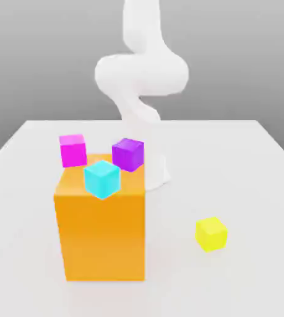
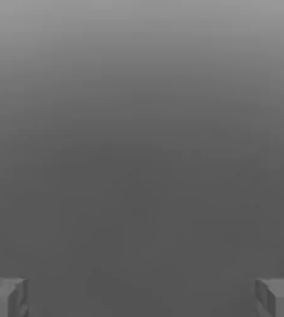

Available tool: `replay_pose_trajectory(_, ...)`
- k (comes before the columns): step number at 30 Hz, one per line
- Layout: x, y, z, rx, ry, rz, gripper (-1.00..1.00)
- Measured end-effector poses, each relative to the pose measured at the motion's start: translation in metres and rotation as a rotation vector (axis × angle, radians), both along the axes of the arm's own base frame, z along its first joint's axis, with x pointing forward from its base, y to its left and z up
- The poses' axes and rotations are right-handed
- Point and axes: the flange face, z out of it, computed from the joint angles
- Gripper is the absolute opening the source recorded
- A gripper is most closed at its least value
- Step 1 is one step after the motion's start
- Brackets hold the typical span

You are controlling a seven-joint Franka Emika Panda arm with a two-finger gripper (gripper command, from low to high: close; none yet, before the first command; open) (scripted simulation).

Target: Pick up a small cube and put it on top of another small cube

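A small, plain bright yellow cube (image 1: 211,233) sits on the white table (image 1: 249,173), toward the exterior view's right and well apart from a big orange block (image 1: 101,232). Cyan (image 1: 101,179), purple (image 1: 128,154) and magenta (image 1: 73,150) cubes cluster at the block's top. The white arm (image 1: 141,74) rises behind them. In the hand view the gripper (image 2: 142,297) is spread wide, holding nothing.

plain white surface (image 1: 243,161), pretty bare. big orange block (image 1: 101,238) sitting toward the exterior view's left, small yellow cube (image 1: 211,233) well apart on the right. magenta cube (image 1: 73,149) on top of the block, white robot base (image 1: 158,170) further back behind the block.
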Motion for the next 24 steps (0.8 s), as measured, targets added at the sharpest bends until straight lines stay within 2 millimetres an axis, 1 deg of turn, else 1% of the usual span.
replay_pose_trajectory(2,0.021,0.016,-0.048,0.019,0.073,0.040,0.00)
replay_pose_trajectory(5,0.039,0.043,-0.116,0.031,0.174,0.093,0.00)
replay_pose_trajectory(7,0.044,0.062,-0.161,0.030,0.241,0.126,0.00)
replay_pose_trajectory(10,0.040,0.091,-0.228,0.017,0.340,0.173,0.00)
replay_pose_trajectory(12,0.031,0.109,-0.271,0.001,0.404,0.203,0.00)
replay_pose_trajectory(14,0.017,0.124,-0.313,-0.021,0.467,0.231,0.00)
replay_pose_trajectory(17,-0.012,0.142,-0.371,-0.066,0.556,0.269,0.00)
replay_pose_trajectory(19,-0.036,0.149,-0.406,-0.103,0.612,0.293,0.00)
replay_pose_trajectory(21,-0.061,0.152,-0.439,-0.145,0.664,0.314,0.00)
replay_pose_trajectory(22,-0.072,0.152,-0.452,-0.163,0.684,0.322,0.00)
replay_pose_trajectory(24,-0.078,0.153,-0.468,-0.176,0.697,0.329,0.00)
